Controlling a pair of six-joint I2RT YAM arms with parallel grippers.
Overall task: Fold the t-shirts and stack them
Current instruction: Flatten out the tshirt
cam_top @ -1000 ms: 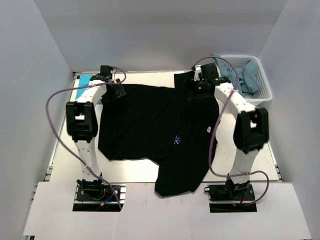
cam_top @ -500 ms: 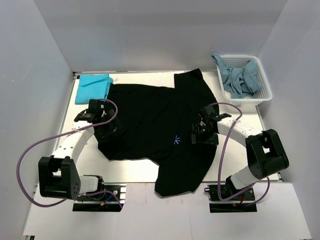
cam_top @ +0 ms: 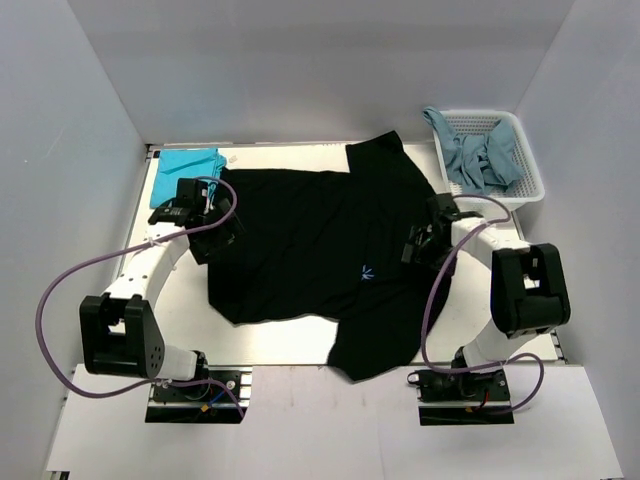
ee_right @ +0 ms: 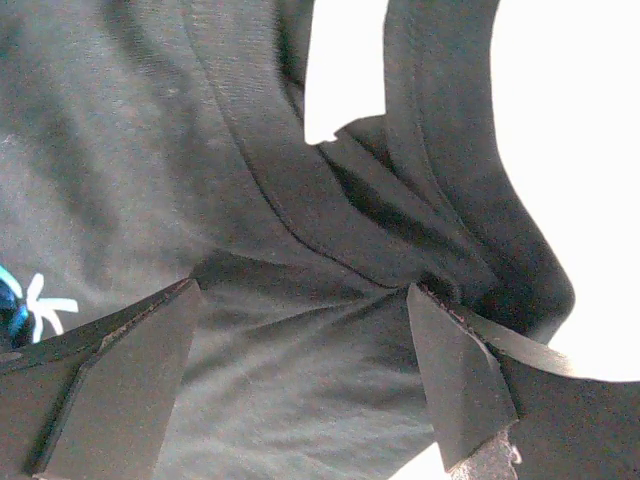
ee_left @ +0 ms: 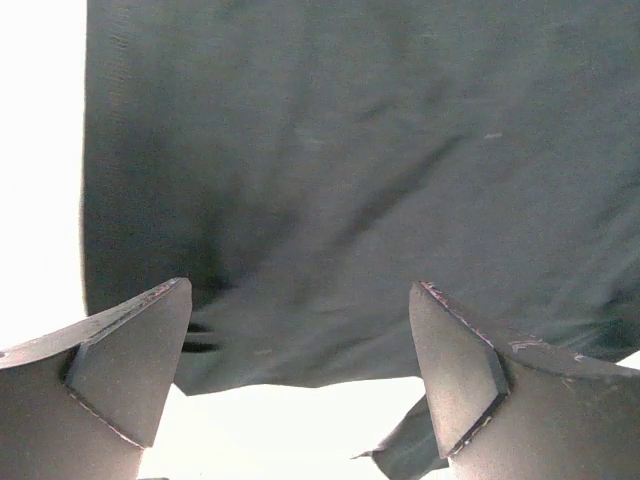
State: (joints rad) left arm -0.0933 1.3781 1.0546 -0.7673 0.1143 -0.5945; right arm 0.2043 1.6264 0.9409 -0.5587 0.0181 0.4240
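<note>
Nearest, at the near edge of the table (cam_top: 270,340): both arm bases, left and right, with a narrow part of the black tee (cam_top: 310,240) reaching down between them to that edge. Further in, spread wide across the middle of the table, the rest of the same tee, mostly flat, with a small blue-white star mark (cam_top: 367,271) right of centre.

At the tee's left edge: left gripper (cam_top: 215,240), jaws spread wide, nothing between them. From the left wrist: fingers (ee_left: 130,360) far apart over dark cloth (ee_left: 350,180), with the cloth's left border and bare white table (ee_left: 40,150) beside it. Not touching the cloth.

At the tee's right side, just right of the star mark: right gripper (cam_top: 415,250), jaws likewise wide and gripping nothing. From the right wrist: fingers (ee_right: 120,390) apart over rumpled black cloth (ee_right: 250,200) with hemmed bands folded over one another, star mark (ee_right: 25,300) at the left border, bright table (ee_right: 560,150) on the right and through a gap in the folds. Contact with the cloth not clear.

Far left, just beyond the left gripper: teal tee (cam_top: 185,163), folded flat, near the black tee's far left corner.

Far right corner: white mesh basket (cam_top: 530,190), greyish-blue tees (cam_top: 480,155) bunched inside, one draped over the far left rim.
</note>
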